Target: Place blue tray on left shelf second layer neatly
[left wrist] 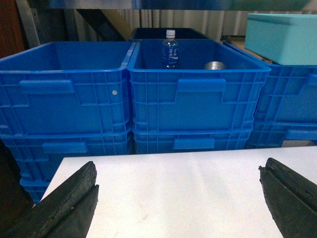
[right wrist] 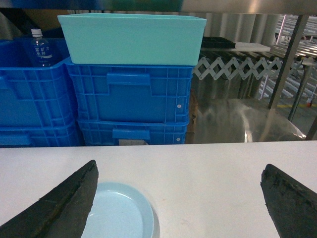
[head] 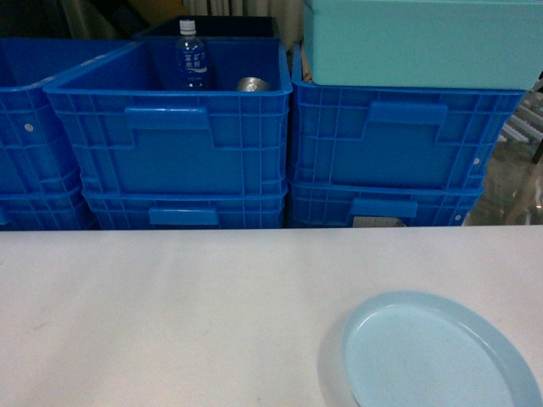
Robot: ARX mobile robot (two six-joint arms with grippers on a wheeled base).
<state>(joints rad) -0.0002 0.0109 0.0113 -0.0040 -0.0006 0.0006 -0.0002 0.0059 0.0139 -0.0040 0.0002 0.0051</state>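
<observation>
The blue tray [head: 437,356], a round pale sky-blue dish with a low rim, lies flat on the white table [head: 170,314] at the front right. In the right wrist view the blue tray [right wrist: 121,213] shows at the lower left, partly hidden behind the left finger [right wrist: 64,206]. My right gripper [right wrist: 181,166] is open, above the table just right of the tray, and holds nothing. My left gripper [left wrist: 178,166] is also open over bare tabletop, with nothing between its fingers. Neither gripper shows in the head view. The left shelf second layer is out of view.
Stacked deep-blue crates [head: 170,144] stand right behind the table's far edge. One holds a water bottle [head: 192,55] and a metal can [head: 252,84]. A turquoise box [head: 420,42] sits on the right stack. Steel posts [right wrist: 287,59] and a folding barrier [right wrist: 223,67] stand at the far right.
</observation>
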